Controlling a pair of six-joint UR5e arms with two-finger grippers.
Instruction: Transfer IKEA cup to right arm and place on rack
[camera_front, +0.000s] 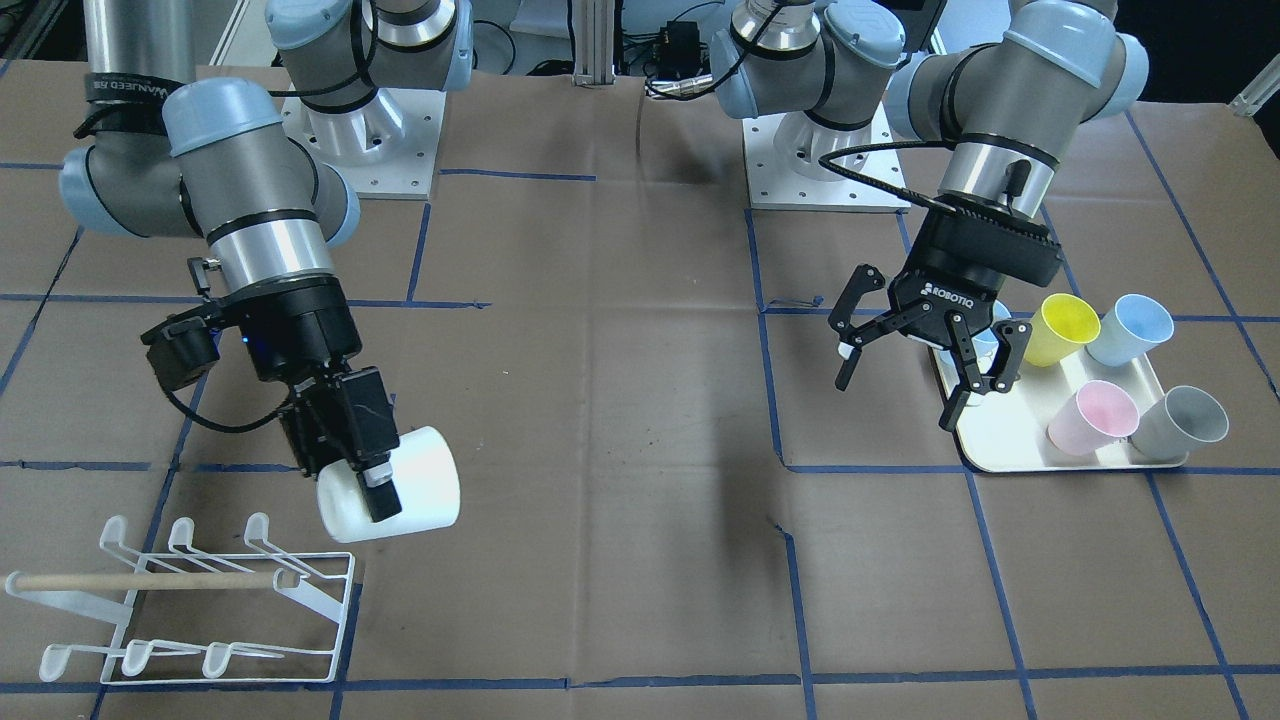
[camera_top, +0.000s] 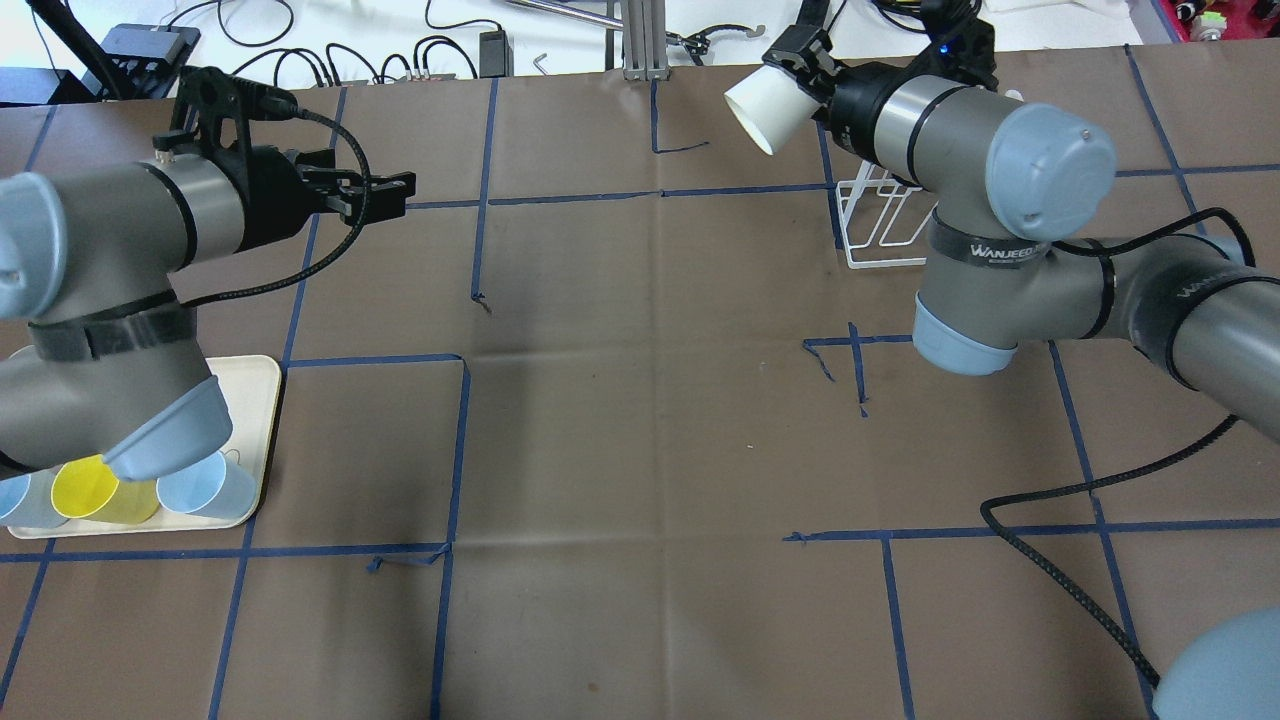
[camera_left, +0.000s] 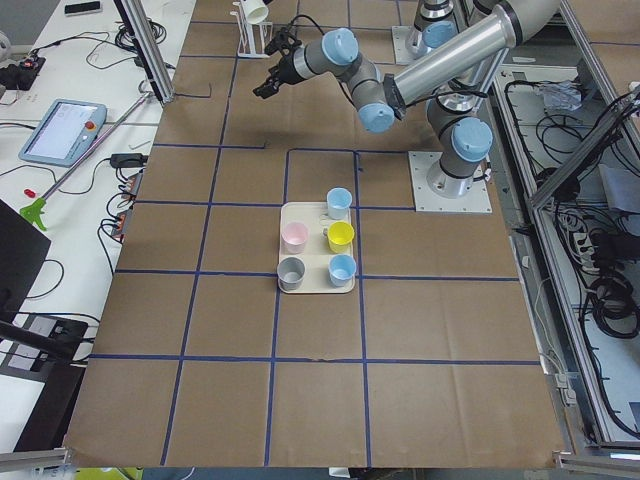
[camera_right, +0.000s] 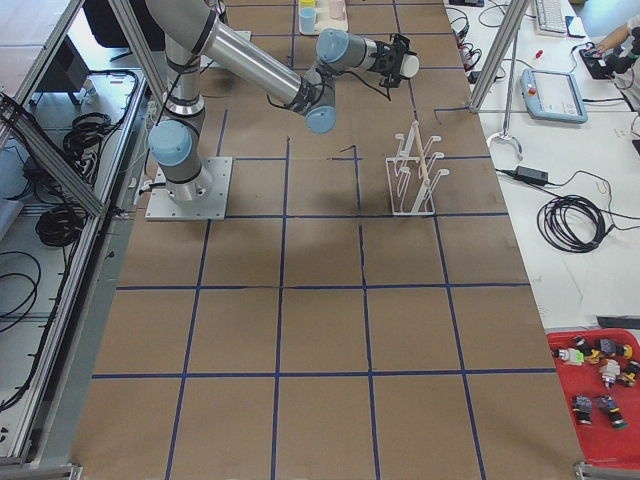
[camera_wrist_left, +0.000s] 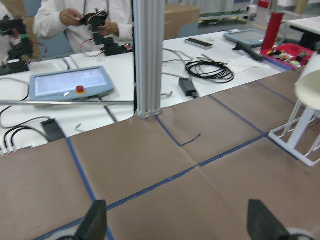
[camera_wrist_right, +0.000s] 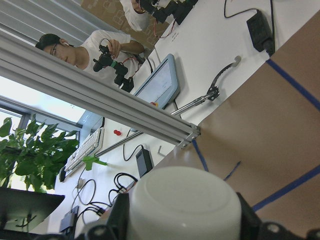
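Right at the bench's near edge, seen from the operators' side, sits the white wire rack (camera_front: 303, 592), prongs turned up and a pale wooden dowel (camera_front: 150, 581) running across it. Just past its end, up off the brown-papered bench (camera_front: 640, 400), the right arm (camera_front: 250, 230) leans down. Its end effector (camera_front: 375, 490) is clamped on the white IKEA cup (camera_front: 415, 490), one black finger (camera_front: 380, 497) pressed across the cup's side. The cup lies sideways in the air with its open mouth toward the middle of the bench, and the wrist camera looks at its closed bottom.

Across the bench, the left end effector (camera_front: 920, 375) hangs raised near the inner corner of a cream tray (camera_front: 1010, 445). Its fingers are spread wide with nothing between them. On the tray stand a yellow cup (camera_front: 1065, 328), two pale-blue cups (camera_front: 1130, 330), a pink cup (camera_front: 1092, 417) and a grey cup (camera_front: 1182, 423). Farthest back, both arm bases are bolted to white plates.
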